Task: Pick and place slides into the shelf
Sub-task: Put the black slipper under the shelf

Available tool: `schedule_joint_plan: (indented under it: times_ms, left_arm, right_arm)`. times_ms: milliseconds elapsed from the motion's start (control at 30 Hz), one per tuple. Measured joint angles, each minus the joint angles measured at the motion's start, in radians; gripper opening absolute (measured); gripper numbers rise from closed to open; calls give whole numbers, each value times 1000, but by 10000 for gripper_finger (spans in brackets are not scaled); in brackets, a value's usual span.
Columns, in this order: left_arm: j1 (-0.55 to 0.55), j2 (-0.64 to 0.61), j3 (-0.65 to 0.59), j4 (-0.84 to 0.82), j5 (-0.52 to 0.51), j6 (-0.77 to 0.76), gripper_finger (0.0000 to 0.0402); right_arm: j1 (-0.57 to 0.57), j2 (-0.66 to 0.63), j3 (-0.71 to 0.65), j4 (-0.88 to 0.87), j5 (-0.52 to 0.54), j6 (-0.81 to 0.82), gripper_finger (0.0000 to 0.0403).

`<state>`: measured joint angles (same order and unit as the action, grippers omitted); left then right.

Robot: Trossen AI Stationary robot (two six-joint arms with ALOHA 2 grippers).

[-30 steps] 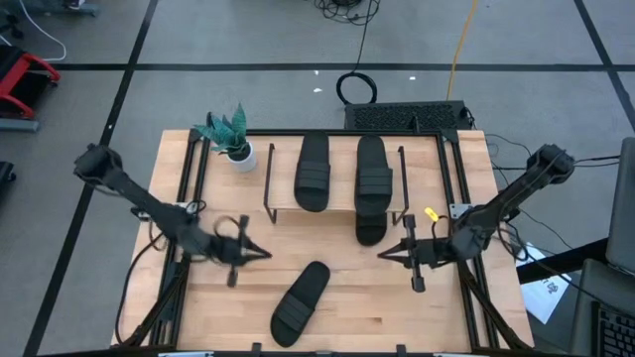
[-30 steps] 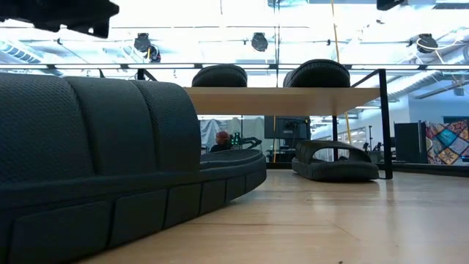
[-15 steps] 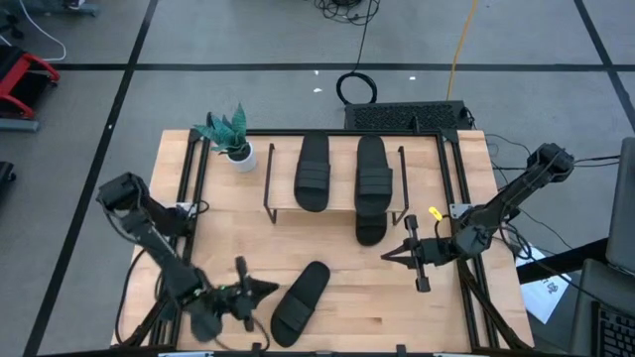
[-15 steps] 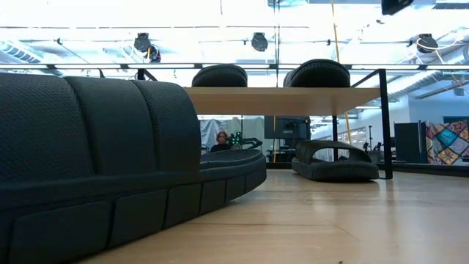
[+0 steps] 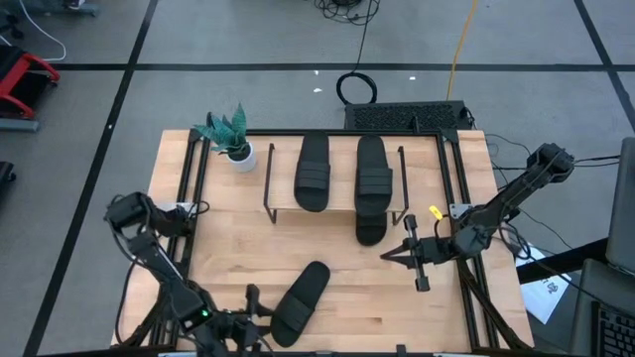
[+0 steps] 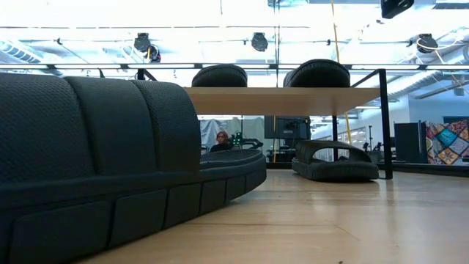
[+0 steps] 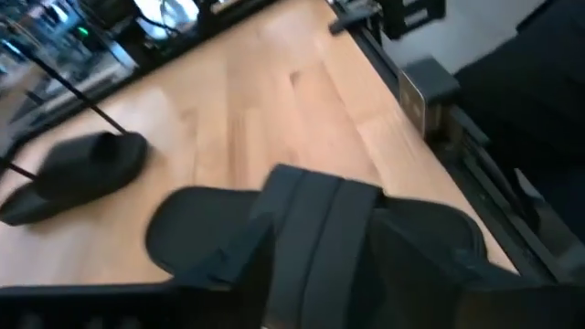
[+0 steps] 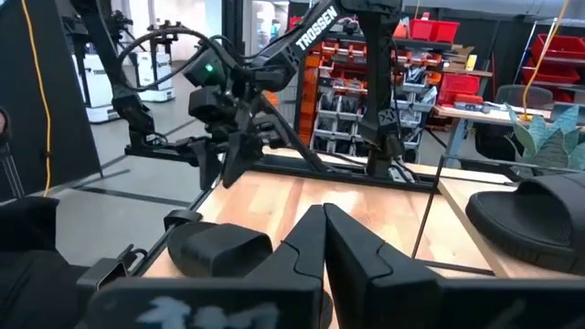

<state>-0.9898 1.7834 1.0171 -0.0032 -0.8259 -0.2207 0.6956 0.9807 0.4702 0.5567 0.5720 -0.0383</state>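
Observation:
Two black slides lie on top of the shelf. Another slide lies on the table under the shelf, its end poking out at the near side. The loose slide rests sole-down on the table near the near edge and fills the left of the low view. My left gripper is low at this slide's near end, on its left, open. In the left wrist view the strap is just ahead of the fingers. My right gripper hangs shut over the table's right part.
A potted plant stands at the table's far left corner, beside the shelf. Black frame rails run along the table's left and right edges. Bare wood lies between the loose slide and my right gripper.
My left gripper has swung from the table's left middle toward the near edge and sunk. It now sits low beside the loose slide's near end, and its fingers have opened. The slides have stayed in place.

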Motion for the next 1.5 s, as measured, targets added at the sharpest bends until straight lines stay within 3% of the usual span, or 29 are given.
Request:
schedule_joint_plan:
  times_ms: [133, 300, 433, 567, 1233, 1367, 1500]
  left_arm:
    - [18, 22, 0, -4, 67, -38, 261]
    - [36, 41, 0, -6, 73, -45, 341]
    - [42, 71, 0, 15, 95, 38, 380]
    - [46, 98, 1, 20, 72, 120, 394]
    - [200, 156, 4, -13, 115, 173, 392]
    - [207, 174, 6, -7, 139, 165, 339]
    - [202, 166, 6, -15, 142, 145, 226]
  right_arm:
    - [0, 16, 0, 0, 0, 0, 0]
    - [0, 30, 0, 6, 1, 1, 0]
    - [0, 30, 0, 8, 2, 0, 0]
    - [0, 30, 0, 8, 2, 0, 0]
    - [0, 30, 0, 8, 3, 0, 0]
    - [0, 30, 0, 8, 3, 0, 0]
    - [0, 30, -1, 7, 3, 0, 0]
